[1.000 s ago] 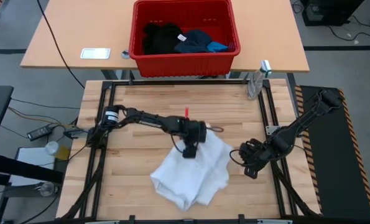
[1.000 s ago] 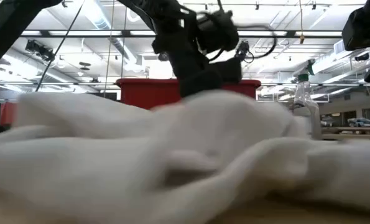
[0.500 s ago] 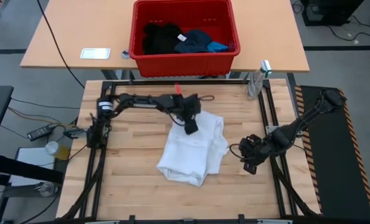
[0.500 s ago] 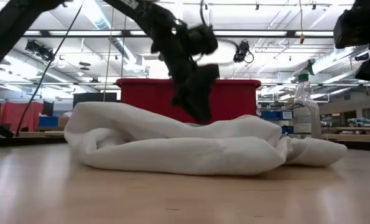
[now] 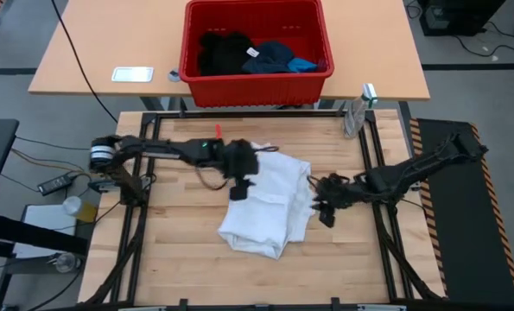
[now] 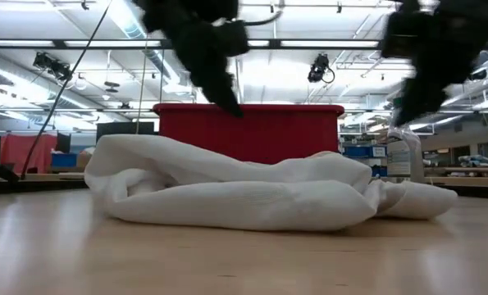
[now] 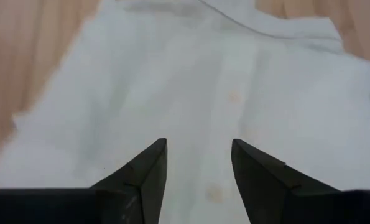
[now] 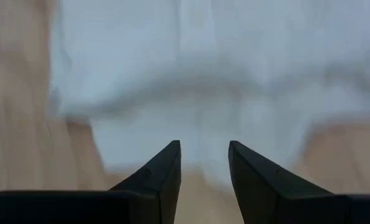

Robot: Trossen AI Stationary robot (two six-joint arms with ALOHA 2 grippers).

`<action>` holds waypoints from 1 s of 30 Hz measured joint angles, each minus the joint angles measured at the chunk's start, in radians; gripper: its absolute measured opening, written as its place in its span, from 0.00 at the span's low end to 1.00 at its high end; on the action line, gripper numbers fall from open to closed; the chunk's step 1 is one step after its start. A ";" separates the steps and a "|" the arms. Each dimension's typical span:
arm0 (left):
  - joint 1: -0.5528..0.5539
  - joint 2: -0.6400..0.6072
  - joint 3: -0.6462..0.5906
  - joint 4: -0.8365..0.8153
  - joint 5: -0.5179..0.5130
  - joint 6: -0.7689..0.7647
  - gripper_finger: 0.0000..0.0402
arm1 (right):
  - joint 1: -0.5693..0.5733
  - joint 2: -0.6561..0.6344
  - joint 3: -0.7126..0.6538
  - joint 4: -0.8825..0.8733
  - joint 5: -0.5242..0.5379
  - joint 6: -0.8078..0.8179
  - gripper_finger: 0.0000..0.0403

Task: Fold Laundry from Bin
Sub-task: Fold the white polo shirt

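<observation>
One white shirt (image 5: pixel 269 203) lies partly folded on the table in front of the red bin (image 5: pixel 255 79), so the job looks barely begun. Three garments are left in the bin: black (image 5: pixel 225 50), navy (image 5: pixel 269 57), bright blue (image 5: pixel 305 64). The left gripper (image 5: pixel 242 188) hangs at the shirt's edge, the right gripper (image 5: pixel 324 207) just beside it; both stand parted, holding nothing.

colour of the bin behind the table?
Red: the ribbed rectangular plastic bin, clearest in the high view.
</observation>
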 joint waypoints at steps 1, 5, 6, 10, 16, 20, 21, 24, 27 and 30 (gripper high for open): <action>-0.013 -0.034 -0.049 0.033 0.001 -0.025 0.45 | -0.026 0.022 0.000 0.059 -0.002 -0.029 0.35; -0.049 -0.159 -0.208 0.065 -0.019 -0.141 0.45 | -0.131 0.140 0.000 0.302 -0.011 -0.164 0.35; -0.054 -0.186 -0.242 0.067 -0.024 -0.172 0.45 | -0.152 0.175 0.000 0.356 -0.011 -0.198 0.35; -0.078 -0.298 -0.367 0.074 -0.031 -0.280 0.45 | -0.205 0.300 0.000 0.553 -0.013 -0.298 0.35; -0.125 -0.369 -0.492 0.121 -0.009 -0.468 0.45 | -0.239 0.441 0.000 0.680 -0.012 -0.333 0.35; -0.143 -0.357 -0.462 0.233 0.001 -0.472 0.45 | -0.282 0.503 0.000 0.702 -0.028 -0.347 0.35; -0.144 -0.345 -0.452 0.257 0.004 -0.477 0.45 | -0.297 0.517 0.000 0.703 -0.052 -0.367 0.35; -0.139 -0.314 -0.451 0.253 0.000 -0.568 0.45 | -0.356 0.550 0.000 0.704 -0.165 -0.427 0.35; -0.161 -0.285 -0.457 0.235 -0.003 -0.596 0.45 | -0.415 0.576 0.000 0.707 -0.242 -0.475 0.35; -0.215 -0.247 -0.460 0.191 0.005 -0.601 0.45 | -0.464 0.588 0.000 0.713 -0.268 -0.536 0.35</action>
